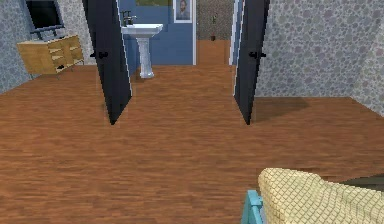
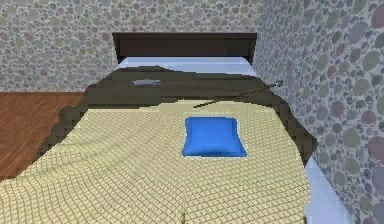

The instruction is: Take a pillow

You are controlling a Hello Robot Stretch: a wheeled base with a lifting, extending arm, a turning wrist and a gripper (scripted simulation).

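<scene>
Blue pillow (image 2: 214, 137) on yellow bedspread (image 2: 120, 165)

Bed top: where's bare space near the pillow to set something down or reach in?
Free: checked blanket at the arm side view's left of and below the blue pillow, out to the floor-side bed edge; also the strip between pillow and thin dark rod. Tight: past the pillow toward the pebble wall. A grey lump sits near the headboard.

Bed (image 2: 190, 65): yellow checked blanket (image 2: 130, 165) over dark cover (image 2: 130, 97); blue pillow (image 2: 214, 137) flat on blanket.
</scene>
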